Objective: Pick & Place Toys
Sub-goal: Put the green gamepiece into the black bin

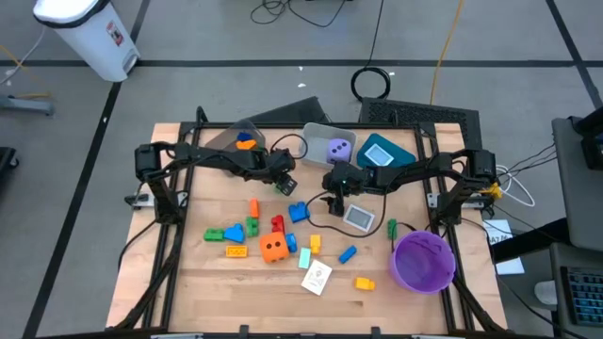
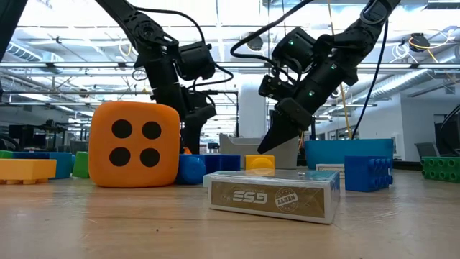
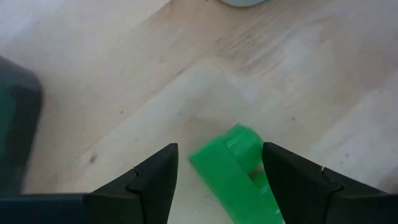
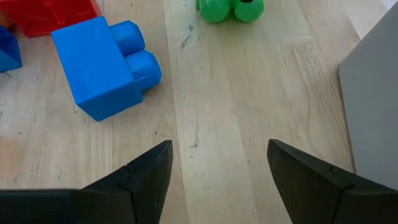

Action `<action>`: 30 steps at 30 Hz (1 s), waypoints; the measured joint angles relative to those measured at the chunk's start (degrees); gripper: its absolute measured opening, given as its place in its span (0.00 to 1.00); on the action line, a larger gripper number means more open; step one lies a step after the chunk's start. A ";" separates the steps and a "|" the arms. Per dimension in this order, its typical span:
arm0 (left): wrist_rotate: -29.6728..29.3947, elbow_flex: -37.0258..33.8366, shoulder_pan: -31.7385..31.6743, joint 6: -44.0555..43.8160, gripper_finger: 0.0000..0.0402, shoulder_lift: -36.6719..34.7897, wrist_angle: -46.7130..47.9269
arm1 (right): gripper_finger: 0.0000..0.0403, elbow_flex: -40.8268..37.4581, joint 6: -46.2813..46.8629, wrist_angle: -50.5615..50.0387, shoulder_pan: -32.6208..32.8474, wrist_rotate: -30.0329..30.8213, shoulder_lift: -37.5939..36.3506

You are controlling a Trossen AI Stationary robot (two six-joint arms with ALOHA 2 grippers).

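A green block (image 3: 233, 174) lies on the wooden table (image 1: 217, 282) between the fingers of my left gripper (image 3: 219, 149), which is open and slants down over it; in the high view that gripper (image 1: 283, 181) is at the table's far middle. My right gripper (image 4: 219, 149) is open above bare wood, also near the far middle (image 1: 332, 193). A blue block (image 4: 106, 65) lies ahead of it, with red blocks (image 4: 50, 15) and the green block (image 4: 230, 9) beyond. More toys lie toward the near side: an orange die (image 1: 274, 248), small coloured blocks (image 1: 231, 233) and a small flat box.
At the far edge stand a clear bin (image 1: 231, 139), a grey bin (image 1: 320, 135) holding a purple die (image 1: 338, 149), and a teal bin (image 1: 400, 149). A purple bowl (image 1: 422, 261) stands at the near right. A black cable (image 1: 325, 226) trails across the middle.
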State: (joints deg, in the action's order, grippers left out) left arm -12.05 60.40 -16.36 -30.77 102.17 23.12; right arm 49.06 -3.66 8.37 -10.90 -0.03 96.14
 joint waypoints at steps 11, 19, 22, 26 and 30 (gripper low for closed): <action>3.37 0.07 0.39 -1.06 0.59 3.59 0.11 | 0.63 0.00 0.23 0.02 0.00 -0.02 0.00; 4.11 0.09 0.39 1.87 0.59 3.67 0.45 | 0.63 0.00 0.20 0.03 0.00 -0.02 0.00; 3.41 0.43 0.08 7.28 0.59 3.69 0.55 | 0.63 0.00 0.15 0.03 0.00 -0.02 0.00; 4.31 2.61 -1.54 16.14 0.59 3.74 2.17 | 0.63 0.00 0.17 0.02 0.00 -0.01 0.00; 8.55 5.28 -2.71 22.44 0.59 3.75 7.97 | 0.63 0.00 1.38 0.02 0.00 -0.02 0.00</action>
State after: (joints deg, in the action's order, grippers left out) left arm -3.50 65.69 -19.07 -8.33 105.92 31.09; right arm 49.06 -2.28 8.40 -10.90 -0.05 96.14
